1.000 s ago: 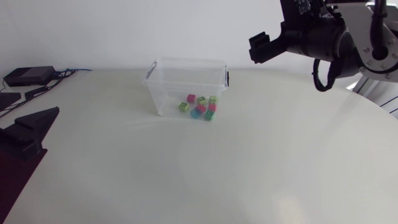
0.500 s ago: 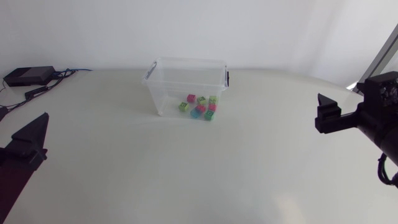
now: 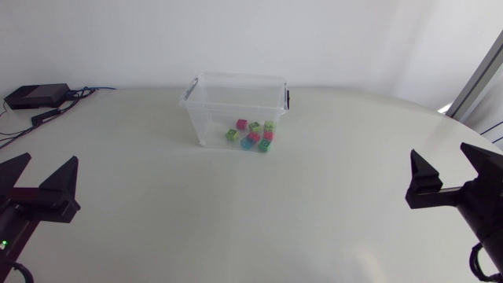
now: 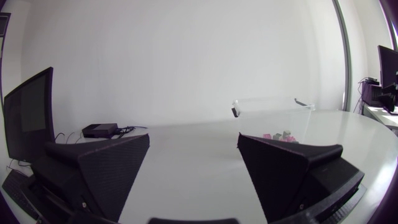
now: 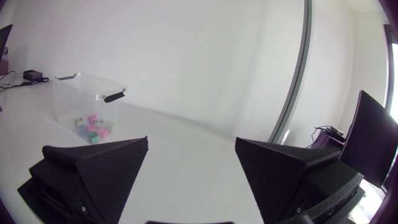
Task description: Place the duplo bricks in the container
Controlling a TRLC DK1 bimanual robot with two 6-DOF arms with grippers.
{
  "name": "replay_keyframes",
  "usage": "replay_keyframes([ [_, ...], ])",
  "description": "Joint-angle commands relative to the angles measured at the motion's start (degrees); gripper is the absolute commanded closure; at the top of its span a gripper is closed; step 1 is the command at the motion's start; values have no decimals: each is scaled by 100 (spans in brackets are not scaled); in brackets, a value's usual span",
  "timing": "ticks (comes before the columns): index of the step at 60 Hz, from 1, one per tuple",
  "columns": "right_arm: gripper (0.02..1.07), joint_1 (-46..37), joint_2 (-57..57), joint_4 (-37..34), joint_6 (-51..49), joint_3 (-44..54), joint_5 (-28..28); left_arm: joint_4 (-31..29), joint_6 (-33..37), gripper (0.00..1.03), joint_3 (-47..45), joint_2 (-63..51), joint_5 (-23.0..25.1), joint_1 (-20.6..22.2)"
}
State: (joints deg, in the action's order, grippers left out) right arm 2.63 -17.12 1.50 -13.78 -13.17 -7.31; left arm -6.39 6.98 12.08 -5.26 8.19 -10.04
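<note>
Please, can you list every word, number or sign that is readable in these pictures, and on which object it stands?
No text can be read in any view.
On the container: clear plastic, no label visible.
On the duplo bricks: too small to show any print.
On the black box with cables: no legible marking.

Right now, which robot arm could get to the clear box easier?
Left, but only just: the container sits slightly toward the left gripper. The right gripper is equally open and empty. The bricks already lie inside.
</note>
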Motion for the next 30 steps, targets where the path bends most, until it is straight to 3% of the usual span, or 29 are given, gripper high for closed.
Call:
replay_keyframes([
  [1,6,-68,270,-21,332,298,104,154,-253,4,-268,107,-129,168],
  [30,6,-263,1712,-150,1378,1317,731,639,-698,4,-1208,526,-819,1004],
])
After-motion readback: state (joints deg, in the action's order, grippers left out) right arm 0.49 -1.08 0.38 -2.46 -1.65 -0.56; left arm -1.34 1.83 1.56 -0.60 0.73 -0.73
